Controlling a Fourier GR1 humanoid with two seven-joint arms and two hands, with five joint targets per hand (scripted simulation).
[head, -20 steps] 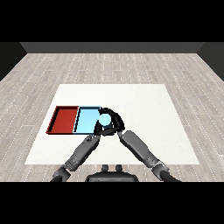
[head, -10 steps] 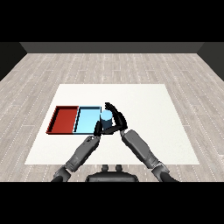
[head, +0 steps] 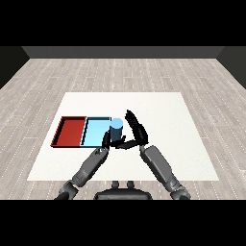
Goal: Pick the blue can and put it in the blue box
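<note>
White table (head: 158, 110) looks matt and smooth; floor (head: 72, 77) is grey wood-look planking; blue can (head: 116, 130) and both trays flat, unglossy; black hands slightly shiny.

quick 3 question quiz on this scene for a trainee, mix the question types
1. True or false: the blue cylindrical can lies flat inside the red tray.
2. Which tray is nearer the can? A) red tray B) light blue tray
3. Fill in: the can stands at the light blue tray's ____ edge as the picture shows it.

Key
1. False: it stands upright, between the left hand and the right hand.
2. B
3. right
</note>
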